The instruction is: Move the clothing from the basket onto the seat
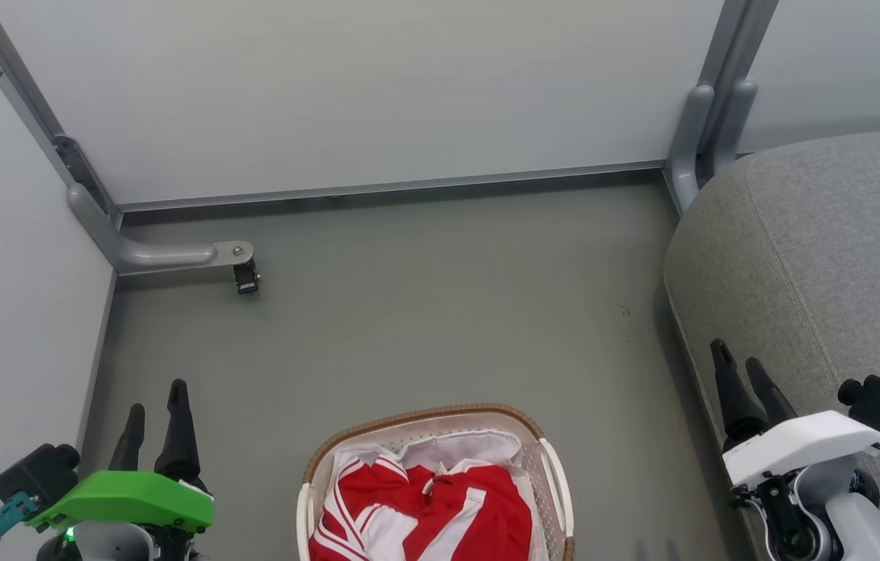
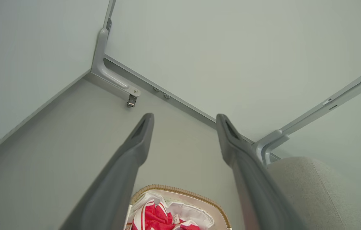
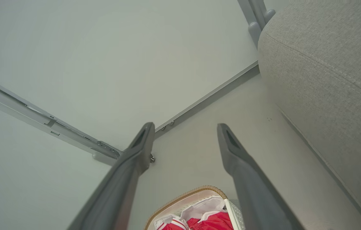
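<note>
Green-shelled at the wrist, our left gripper (image 1: 157, 399) hangs over the smooth grey floor (image 1: 440, 312), its two dark tapered fingers parted and empty. To its right we see the oval perforated basket (image 1: 424, 415) with a brown woven rim. The soft red-and-white clothing (image 1: 440, 506) lies crumpled inside on a white liner (image 1: 478, 446). Our white-shelled right gripper (image 1: 736, 357) is likewise spread, holding nothing, at the edge of the rounded grey fabric seat (image 1: 821, 257).
</note>
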`<state>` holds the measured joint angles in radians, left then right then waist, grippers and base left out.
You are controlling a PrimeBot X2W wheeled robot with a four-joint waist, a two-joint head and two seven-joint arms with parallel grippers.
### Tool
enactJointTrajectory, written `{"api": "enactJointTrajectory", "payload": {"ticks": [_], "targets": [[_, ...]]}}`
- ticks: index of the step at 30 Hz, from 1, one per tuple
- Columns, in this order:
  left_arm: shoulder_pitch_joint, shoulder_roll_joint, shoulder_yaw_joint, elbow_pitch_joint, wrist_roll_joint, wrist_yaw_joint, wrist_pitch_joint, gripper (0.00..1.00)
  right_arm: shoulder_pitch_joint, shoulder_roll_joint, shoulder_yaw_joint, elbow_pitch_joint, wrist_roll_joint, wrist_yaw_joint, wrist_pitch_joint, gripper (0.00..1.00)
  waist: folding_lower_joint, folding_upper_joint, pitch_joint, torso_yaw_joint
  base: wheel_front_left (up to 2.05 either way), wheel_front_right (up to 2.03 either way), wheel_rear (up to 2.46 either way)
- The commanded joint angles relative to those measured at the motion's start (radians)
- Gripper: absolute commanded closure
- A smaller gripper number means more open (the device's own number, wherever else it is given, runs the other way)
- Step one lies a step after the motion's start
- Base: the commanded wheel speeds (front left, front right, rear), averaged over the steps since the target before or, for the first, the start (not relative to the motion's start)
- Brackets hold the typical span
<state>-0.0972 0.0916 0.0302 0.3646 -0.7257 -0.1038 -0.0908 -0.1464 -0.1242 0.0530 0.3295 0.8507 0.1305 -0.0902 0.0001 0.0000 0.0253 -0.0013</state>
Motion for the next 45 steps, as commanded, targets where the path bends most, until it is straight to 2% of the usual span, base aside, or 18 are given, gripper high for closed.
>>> {"api": "enactJointTrajectory", "payload": {"ticks": [1, 19, 35, 45], "targets": [[-0.029, 0.015, -0.005, -0.004, 0.041, 0.006, -0.012, 0.0, -0.024, -0.01, 0.005, -0.006, -0.04, 0.0, -0.012, 0.0, 0.0, 0.0, 0.001, 0.0, 0.0, 0.0, 0.0], [-0.013, 0.028, -0.036, 0.04, 0.243, 0.032, -0.063, 0.0, -0.011, -0.007, 0.038, 0.03, -0.269, 0.0, -0.063, 0.0, 0.0, 0.0, 0.009, 0.001, 0.0, 0.0, 0.0], [-0.005, 0.031, -0.037, 0.058, 0.394, 0.048, -0.1, 0.0, -0.015, -0.007, 0.049, 0.056, -0.423, 0.0, -0.1, 0.0, 0.0, 0.0, 0.016, 0.002, 0.0, 0.0, 0.0], [-0.001, 0.022, -0.017, 0.054, 0.471, 0.042, -0.122, 0.0, -0.005, 0.002, 0.042, 0.067, -0.5, 0.0, -0.123, 0.0, 0.0, 0.0, 0.022, 0.005, 0.0, 0.0, 0.0]]}}
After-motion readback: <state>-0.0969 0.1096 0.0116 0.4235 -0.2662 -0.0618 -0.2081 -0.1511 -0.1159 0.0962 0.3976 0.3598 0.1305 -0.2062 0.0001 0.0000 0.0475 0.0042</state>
